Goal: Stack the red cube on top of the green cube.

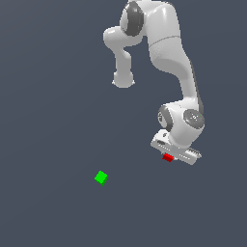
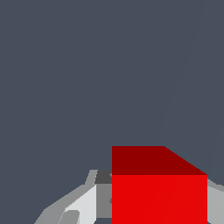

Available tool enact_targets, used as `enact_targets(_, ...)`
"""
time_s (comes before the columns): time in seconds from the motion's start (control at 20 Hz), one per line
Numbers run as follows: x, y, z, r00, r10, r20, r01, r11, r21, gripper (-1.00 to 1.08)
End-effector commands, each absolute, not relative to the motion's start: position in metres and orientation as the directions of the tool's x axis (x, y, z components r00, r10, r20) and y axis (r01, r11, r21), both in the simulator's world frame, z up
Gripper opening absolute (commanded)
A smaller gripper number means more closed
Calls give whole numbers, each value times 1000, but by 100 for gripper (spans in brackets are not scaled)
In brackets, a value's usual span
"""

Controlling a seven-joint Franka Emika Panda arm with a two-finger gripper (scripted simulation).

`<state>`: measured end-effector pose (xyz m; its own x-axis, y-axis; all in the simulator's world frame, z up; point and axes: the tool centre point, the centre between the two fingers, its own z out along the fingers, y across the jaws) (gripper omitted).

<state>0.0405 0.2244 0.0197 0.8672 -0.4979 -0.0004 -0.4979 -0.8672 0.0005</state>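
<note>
Gripper [image 1: 170, 159] is seen closed on the red cube [image 1: 168, 157]; in the wrist view the red cube [image 2: 159, 192] fills the space between the fingers [image 2: 83, 205], so a firm grasp is judged. Cube is tucked under the hand, on the exterior view's right. Green cube [image 1: 101, 177] is sat alone on the grey floor [image 1: 48, 120], well apart, toward the exterior view's left and lower down. It is absent from the wrist view, so alignment isn't started. Transport over the green cube is judged next; release only once squarely above.
</note>
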Motion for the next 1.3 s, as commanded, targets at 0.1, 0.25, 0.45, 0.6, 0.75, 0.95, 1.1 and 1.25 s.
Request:
enact_targets(0.1, 40, 225, 22, 867, -498, 0, -498, -867, 0, -100)
enact_targets(0.25, 40, 224, 31, 867, -498, 0, -498, -867, 0, -100)
enact_targets(0.45, 39, 224, 52, 867, -498, 0, -498, -867, 0, -100)
enact_targets(0.6, 39, 224, 75, 867, -498, 0, -498, -867, 0, -100)
enact_targets(0.75, 39, 224, 95, 867, -498, 0, -498, -867, 0, -100)
enact_targets(0.95, 39, 224, 113, 867, -498, 0, -498, -867, 0, -100)
enact_targets(1.1, 40, 224, 119, 867, -498, 0, -498, -867, 0, -100)
enact_targets(1.25, 40, 225, 119, 867, -498, 1, -498, -867, -1, -100)
